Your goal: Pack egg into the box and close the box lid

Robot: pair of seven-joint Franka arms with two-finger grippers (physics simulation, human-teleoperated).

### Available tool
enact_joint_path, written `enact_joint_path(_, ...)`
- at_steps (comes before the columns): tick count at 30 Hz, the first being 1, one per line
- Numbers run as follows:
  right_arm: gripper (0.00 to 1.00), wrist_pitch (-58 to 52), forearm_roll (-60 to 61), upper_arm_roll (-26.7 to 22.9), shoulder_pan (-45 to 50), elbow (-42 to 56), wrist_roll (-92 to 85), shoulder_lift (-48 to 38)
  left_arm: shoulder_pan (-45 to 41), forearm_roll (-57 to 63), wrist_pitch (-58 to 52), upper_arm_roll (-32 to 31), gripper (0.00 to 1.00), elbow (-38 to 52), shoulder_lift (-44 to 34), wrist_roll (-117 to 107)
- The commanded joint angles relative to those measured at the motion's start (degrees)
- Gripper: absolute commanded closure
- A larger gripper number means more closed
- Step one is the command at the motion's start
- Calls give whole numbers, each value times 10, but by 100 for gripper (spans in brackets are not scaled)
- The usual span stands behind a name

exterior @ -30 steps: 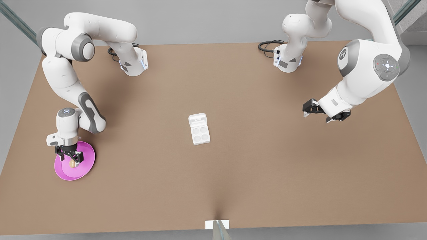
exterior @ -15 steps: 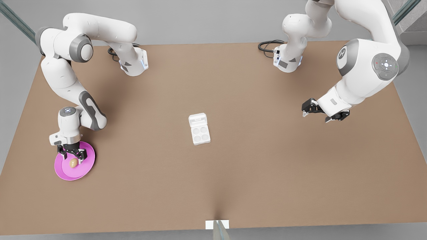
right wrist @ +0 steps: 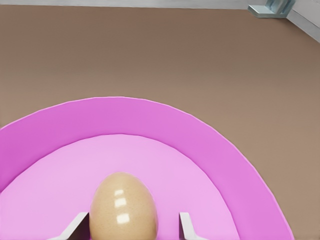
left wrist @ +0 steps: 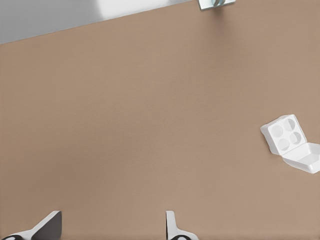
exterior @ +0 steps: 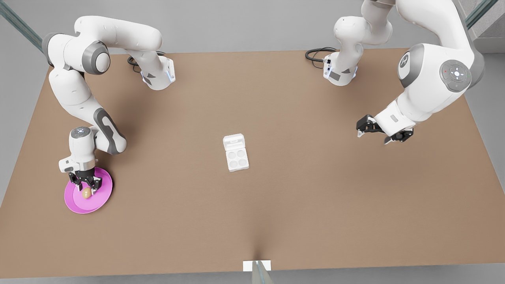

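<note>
Right gripper (exterior: 86, 187) over the pink plate (exterior: 103, 196) at the front view's left; fingers spread either side of the egg (right wrist: 123, 209), not yet pinching it; egg sits on the plate. Left gripper (exterior: 373, 134) waits above the table (exterior: 300, 205) at the front view's right, fingers apart, holding nothing. Box (exterior: 237, 159) at table centre, well apart from the plate, its four cups bare; box lid (exterior: 233, 141) lying open. Judgement: early stage; grasp, carry, placing and lid closing all remain.

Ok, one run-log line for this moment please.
right gripper: open, jaws astride egg on pink plate | left gripper: open, waiting | box: empty | box lid: open
</note>
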Motion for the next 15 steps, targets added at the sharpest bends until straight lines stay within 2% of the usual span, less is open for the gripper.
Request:
enact_joint_path(1,33,0,0,0,0,0,-5,0,0,-1,0,0,0,0,-1,0)
enact_joint_path(7,42,0,0,0,0,1,-5,0,0,0,0,0,0,0,-1,-1)
enact_joint_path(15,42,0,-2,0,-1,1,-5,-1,0,-1,0,-3,0,7,-1,-1)
